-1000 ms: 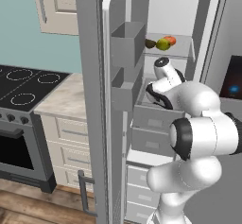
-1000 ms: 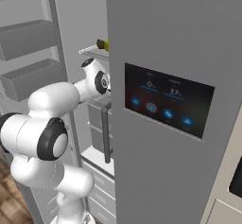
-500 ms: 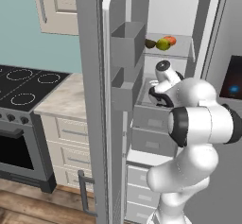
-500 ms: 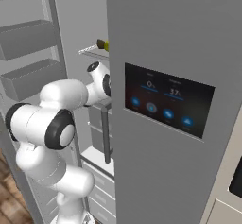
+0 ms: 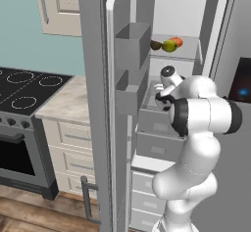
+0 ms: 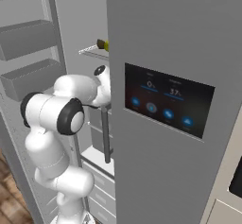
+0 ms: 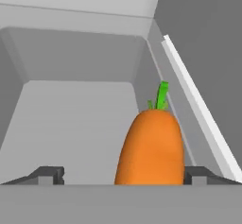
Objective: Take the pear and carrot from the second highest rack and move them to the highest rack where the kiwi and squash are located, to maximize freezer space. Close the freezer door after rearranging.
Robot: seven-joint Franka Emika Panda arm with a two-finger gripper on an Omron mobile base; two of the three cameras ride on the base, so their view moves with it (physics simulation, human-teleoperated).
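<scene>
The two-finger gripper [image 7: 122, 176] stands wide open, its dark fingertips [image 7: 47, 175] set apart on either side of the orange tapered carrot with a green stalk [image 7: 150, 147]; the carrot lies between them, nearer one tip, and contact cannot be told. It rests on the grey second highest rack [image 7: 66, 124], toward the rack's far corner beside a side wall. The left base view shows the white arm [image 5: 196, 113] reaching into the open freezer [image 5: 171, 11], and on the highest rack [image 5: 188, 55] a dark brown kiwi [image 5: 156, 45], a yellow-green pear [image 5: 169, 45] and an orange squash [image 5: 177, 41] near its front edge. The right base view shows the grey closed door with a dark touch panel [image 6: 168, 105].
</scene>
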